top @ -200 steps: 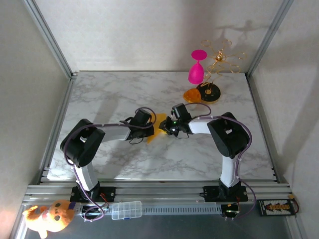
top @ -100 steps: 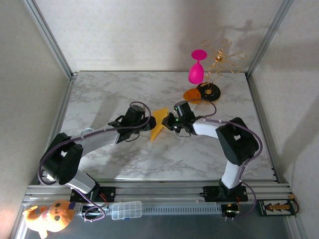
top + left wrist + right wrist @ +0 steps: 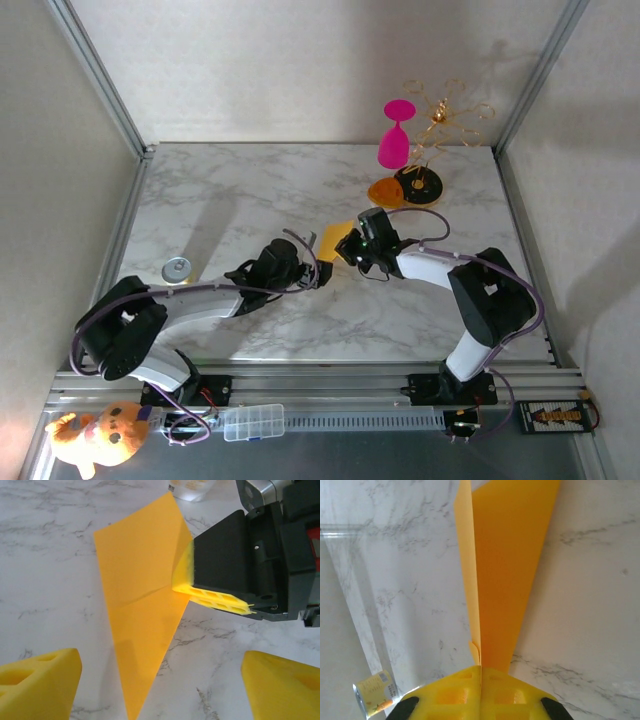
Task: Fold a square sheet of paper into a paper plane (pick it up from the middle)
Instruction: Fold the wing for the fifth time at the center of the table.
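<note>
Hidden: the pinched edge of the sheet of paper point(image 3: 140, 600) lies buried between the pads of the right gripper point(image 3: 184, 582). Its far end is cut off at the top of the right wrist view.
Right fingers: pressed together on the paper's right edge.
Left gripper point(image 3: 160, 682): fingers spread wide at the lower corners, touching nothing.
Paper: folded and pointed, its tip reaching down between the left fingers, over the marble table point(image 3: 50, 555).

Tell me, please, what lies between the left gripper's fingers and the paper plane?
That stretch is bare marble tabletop, as the left wrist view shows; the right gripper pinches the paper plane.
</note>
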Robot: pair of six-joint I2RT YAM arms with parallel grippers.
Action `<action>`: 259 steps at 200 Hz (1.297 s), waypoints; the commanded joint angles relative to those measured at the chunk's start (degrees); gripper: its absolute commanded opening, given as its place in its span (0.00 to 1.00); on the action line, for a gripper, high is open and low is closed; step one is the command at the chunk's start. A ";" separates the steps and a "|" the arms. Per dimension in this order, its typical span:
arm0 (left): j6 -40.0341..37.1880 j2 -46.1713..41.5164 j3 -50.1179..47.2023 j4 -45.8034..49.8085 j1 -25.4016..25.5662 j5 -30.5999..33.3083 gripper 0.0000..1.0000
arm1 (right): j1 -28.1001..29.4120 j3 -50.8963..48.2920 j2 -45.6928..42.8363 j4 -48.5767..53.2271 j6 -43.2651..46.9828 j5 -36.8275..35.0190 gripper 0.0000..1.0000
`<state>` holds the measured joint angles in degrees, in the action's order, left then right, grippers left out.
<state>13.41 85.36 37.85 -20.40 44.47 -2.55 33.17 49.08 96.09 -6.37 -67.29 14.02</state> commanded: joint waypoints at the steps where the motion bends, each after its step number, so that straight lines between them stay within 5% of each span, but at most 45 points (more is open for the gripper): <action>1: -10.42 2.47 -0.85 -4.69 1.01 2.21 0.83 | -0.71 -1.09 -0.91 1.41 -3.83 0.20 0.04; 111: -25.37 12.20 -0.64 -11.07 2.11 1.42 0.66 | -1.65 -1.88 -0.85 3.19 -8.24 3.86 0.04; 259: -26.40 17.54 1.13 -12.12 2.64 1.58 0.32 | -1.93 -1.44 0.44 4.17 -11.55 7.49 0.12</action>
<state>-12.71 101.89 38.15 -31.51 46.70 -1.65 31.68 47.44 96.09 -3.57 -77.80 20.08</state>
